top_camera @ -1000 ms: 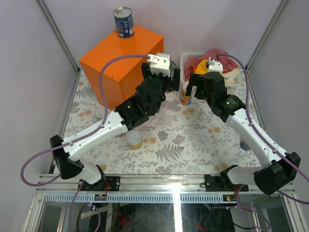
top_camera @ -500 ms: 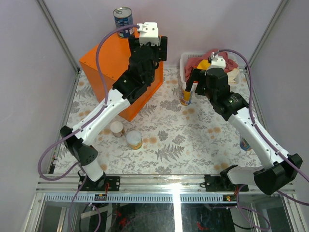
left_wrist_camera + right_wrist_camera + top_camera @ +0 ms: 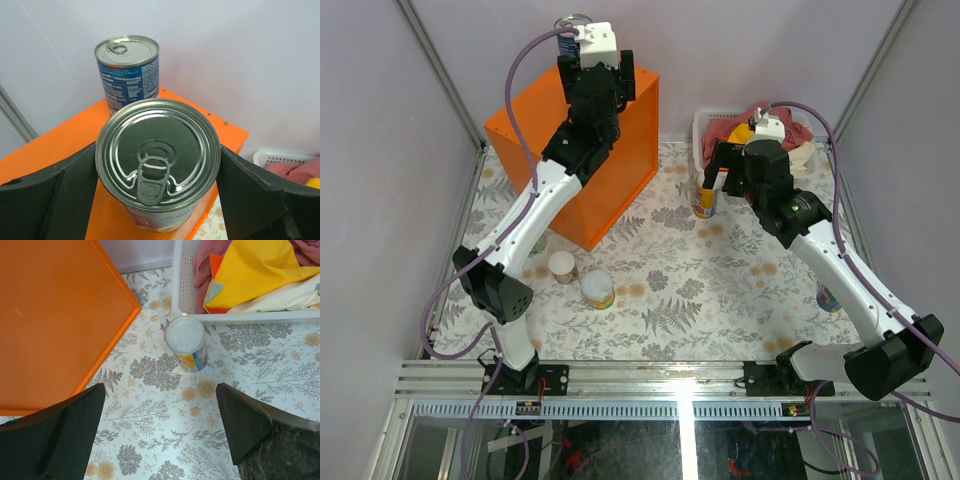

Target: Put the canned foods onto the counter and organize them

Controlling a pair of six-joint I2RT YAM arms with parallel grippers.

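From above, my left gripper (image 3: 592, 62) hangs over the back corner of the counter (image 3: 525, 115), and the wrist hides what the jaws hold. My right gripper (image 3: 724, 172) hovers over a white-topped can (image 3: 704, 203) beside the basket (image 3: 698, 125). A small can (image 3: 561, 266) and a wider can (image 3: 598, 289) wait on the table, well back from both grippers, toward my bases. At my left wrist the jaws are clamped on the held can (image 3: 157, 160), one finger on each side. The orange top lies under it and a blue can (image 3: 127, 70) stands upright just beyond. I cannot tell whether the held can has touched down. I judge this the placing step: lower it until it sits beside the blue can without bumping it, then let go. At my right wrist the jaws stand wide apart and empty. The white-topped can is below and ahead, between them and just beside the basket wall, with the counter off past my left finger. Next I would descend around it, minding that wall.
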